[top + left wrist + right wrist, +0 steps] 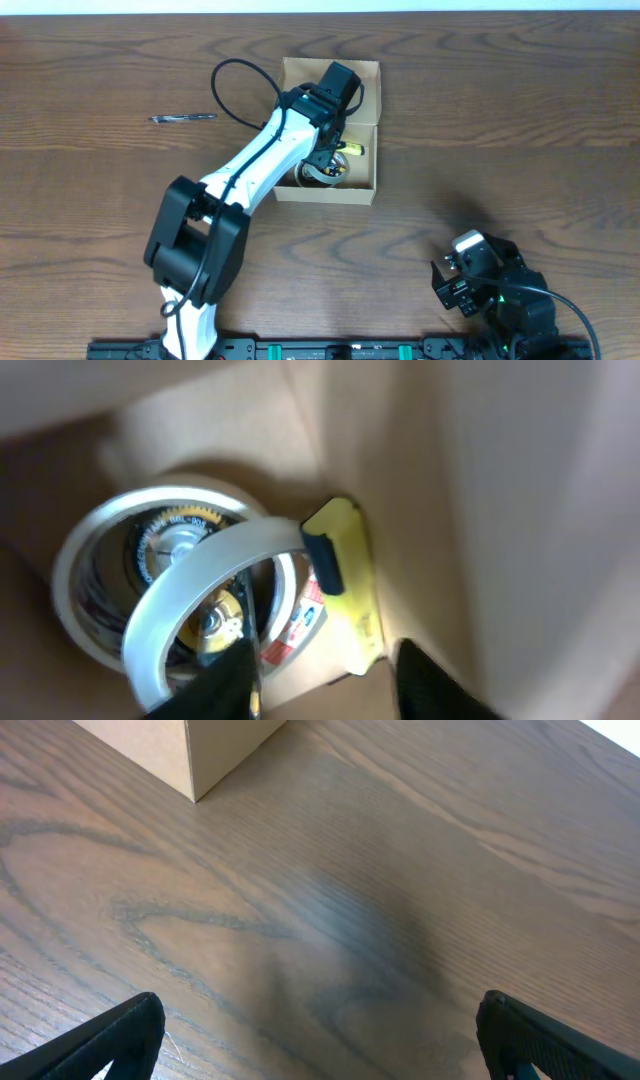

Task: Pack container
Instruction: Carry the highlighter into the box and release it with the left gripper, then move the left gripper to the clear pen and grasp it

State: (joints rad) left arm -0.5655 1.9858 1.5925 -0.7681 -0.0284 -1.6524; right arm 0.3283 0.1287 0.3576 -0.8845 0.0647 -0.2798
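The tan cardboard container (326,194) stands at the table's middle back with its lid flap open to the far side. My left gripper (328,152) reaches down inside it. In the left wrist view its fingers (325,665) are open well above the box floor. In front of them lie a flat roll of tape (72,585), a white tape ring (195,595) leaning on it, and a yellow item with a black end (350,570). My right gripper (455,285) is open and empty over bare table (320,1030).
A thin dark pen (183,118) lies on the table to the left of the box. A corner of the box (225,745) shows at the top left of the right wrist view. The right arm sits at the front right.
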